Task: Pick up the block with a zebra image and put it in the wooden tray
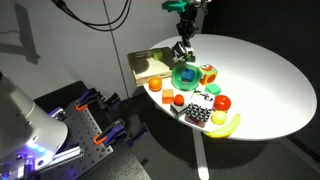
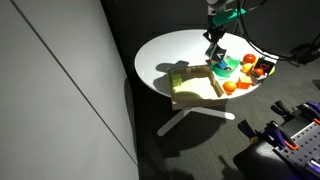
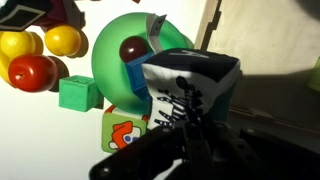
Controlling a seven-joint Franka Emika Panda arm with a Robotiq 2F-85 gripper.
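My gripper (image 3: 185,125) is shut on the zebra block (image 3: 190,75), a small cube with black-and-white striped faces, and holds it in the air. In both exterior views the gripper (image 1: 182,50) (image 2: 213,48) hangs above the table, over the green bowl's edge next to the wooden tray. The wooden tray (image 1: 150,66) (image 2: 195,90) is a shallow tan rectangle at the table's edge. In the wrist view its pale wood (image 3: 270,40) fills the upper right.
The green bowl (image 1: 186,76) (image 3: 120,50) holds a dark round item. Around it lie an orange-red faced cube (image 1: 207,73) (image 3: 125,135), a green block (image 3: 78,95), red and yellow fruits (image 3: 35,70), a banana (image 1: 224,124) and a dotted black-and-white piece (image 1: 196,114).
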